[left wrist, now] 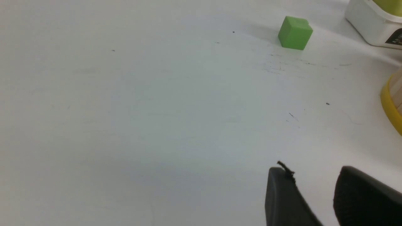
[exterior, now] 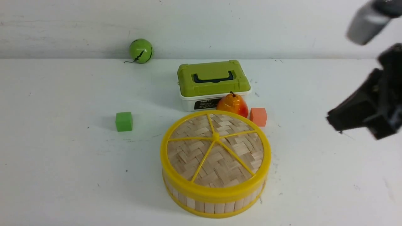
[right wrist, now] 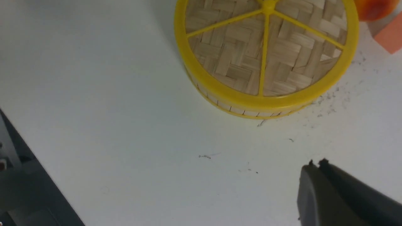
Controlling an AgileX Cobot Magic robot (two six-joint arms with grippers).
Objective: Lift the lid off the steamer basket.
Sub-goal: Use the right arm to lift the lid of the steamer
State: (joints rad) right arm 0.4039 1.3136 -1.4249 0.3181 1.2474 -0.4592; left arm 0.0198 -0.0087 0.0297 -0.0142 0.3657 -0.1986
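The lid (exterior: 201, 153) is a woven bamboo disc with a yellow rim, spokes and centre knob. It sits closed on the steamer basket (exterior: 213, 205) at the front centre of the table. Both show in the right wrist view, lid (right wrist: 238, 59) and basket wall (right wrist: 238, 110). My right gripper (exterior: 333, 121) hangs blurred above the table, to the right of the basket; its fingers (right wrist: 315, 166) are shut and empty. My left gripper (left wrist: 312, 171) is open and empty over bare table, out of the front view. The basket's yellow bottom rim (left wrist: 389, 106) shows at that view's edge.
A white box with a green top (exterior: 213, 78) stands behind the basket. A pear (exterior: 233, 105) and an orange cube (exterior: 258, 116) lie between them. A green cube (exterior: 124, 121) lies to the left, also seen in the left wrist view (left wrist: 295, 33). A green ball (exterior: 141, 51) rests by the back wall.
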